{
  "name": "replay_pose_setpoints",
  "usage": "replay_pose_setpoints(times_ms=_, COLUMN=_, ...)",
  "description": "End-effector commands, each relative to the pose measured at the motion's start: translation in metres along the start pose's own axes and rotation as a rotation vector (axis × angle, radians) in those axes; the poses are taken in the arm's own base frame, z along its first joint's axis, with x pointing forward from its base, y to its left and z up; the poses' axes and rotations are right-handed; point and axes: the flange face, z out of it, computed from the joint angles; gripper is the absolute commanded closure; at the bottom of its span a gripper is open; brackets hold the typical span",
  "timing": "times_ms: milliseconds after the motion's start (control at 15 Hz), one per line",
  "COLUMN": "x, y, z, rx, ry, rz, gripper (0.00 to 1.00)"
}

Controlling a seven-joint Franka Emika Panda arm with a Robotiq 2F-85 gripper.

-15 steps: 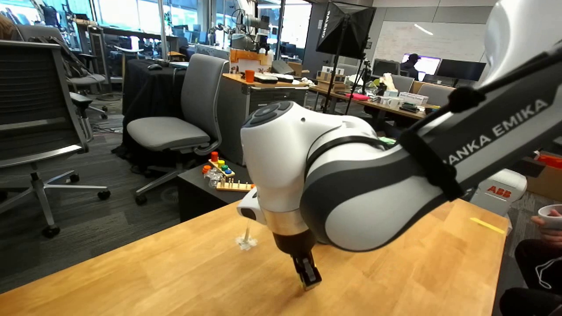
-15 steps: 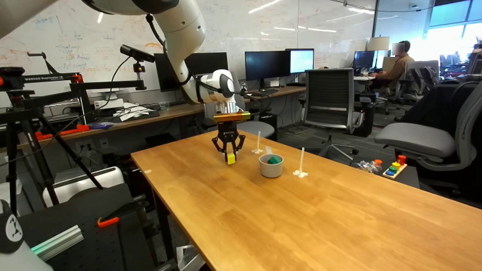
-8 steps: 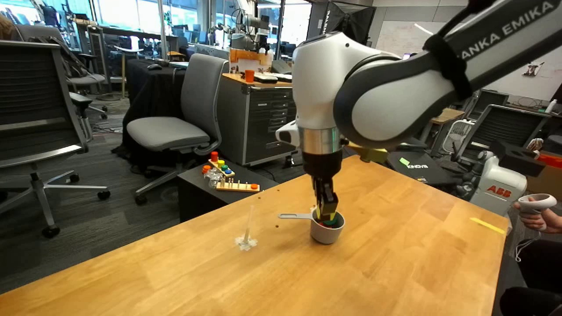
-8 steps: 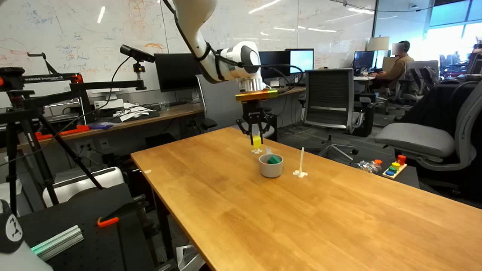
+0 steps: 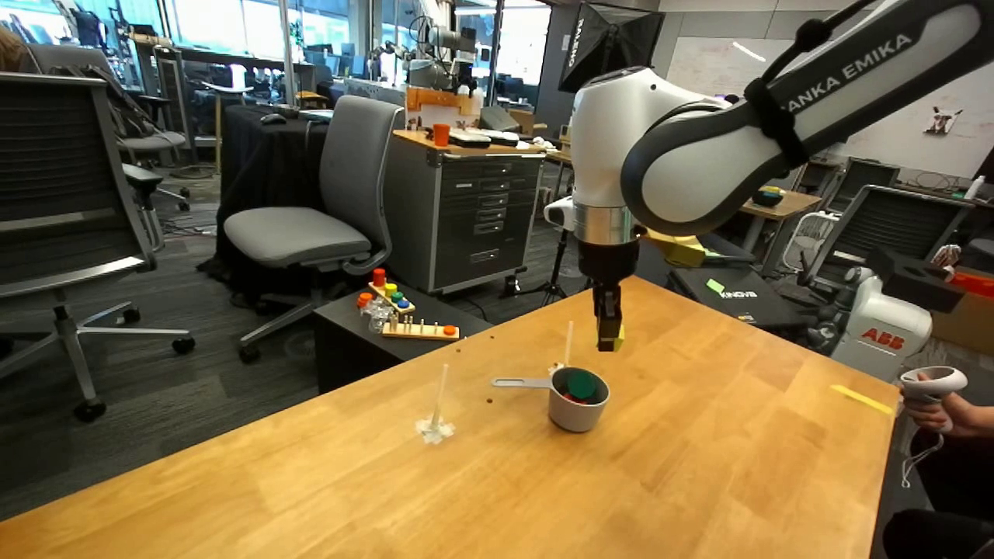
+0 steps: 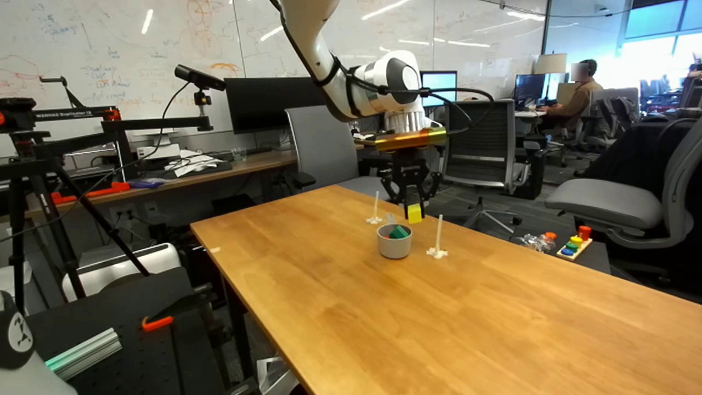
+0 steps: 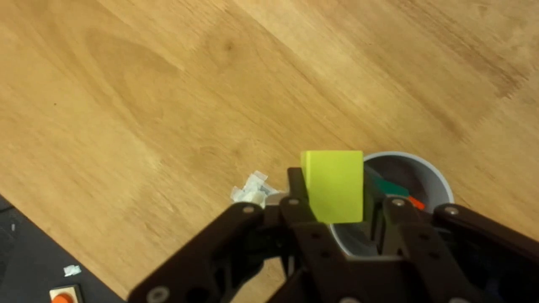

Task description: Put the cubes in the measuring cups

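Note:
My gripper (image 6: 414,213) is shut on the yellow cube (image 7: 334,185) and holds it in the air above the table. The grey cup (image 5: 575,411) stands upright on the table. In the wrist view the cup (image 7: 440,185) lies below the cube and to its right, partly hidden by the cube and fingers. The green cube (image 5: 581,384) sits tilted inside the cup. The red cube (image 7: 416,203) is also in the cup and mostly hidden under the green one. The cup's handle (image 5: 522,383) points left in an exterior view. The pale see-through cup is out of view.
Two thin upright pegs are taped to the table near the cup, one (image 6: 440,236) to its right and one (image 6: 375,204) behind it in an exterior view. Past the table edge, a black stand (image 5: 349,345) holds a peg board (image 5: 419,331).
The gripper has risen from the table with the yellow cube and moved right in both exterior views, above and past the cup. The cup and the cubes in it look unmoved.

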Motion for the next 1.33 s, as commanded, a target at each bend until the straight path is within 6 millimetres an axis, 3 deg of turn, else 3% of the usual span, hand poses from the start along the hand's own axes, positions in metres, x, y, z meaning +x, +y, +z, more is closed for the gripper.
replay_pose_setpoints(times_ms=0, x=0.007, y=-0.01, z=0.005, rx=0.002, ry=0.007, rz=0.048, gripper=0.85)
replay_pose_setpoints(times_ms=1267, x=0.04, y=-0.062, z=0.011, rx=-0.025, ry=-0.023, rz=0.036, gripper=0.85)
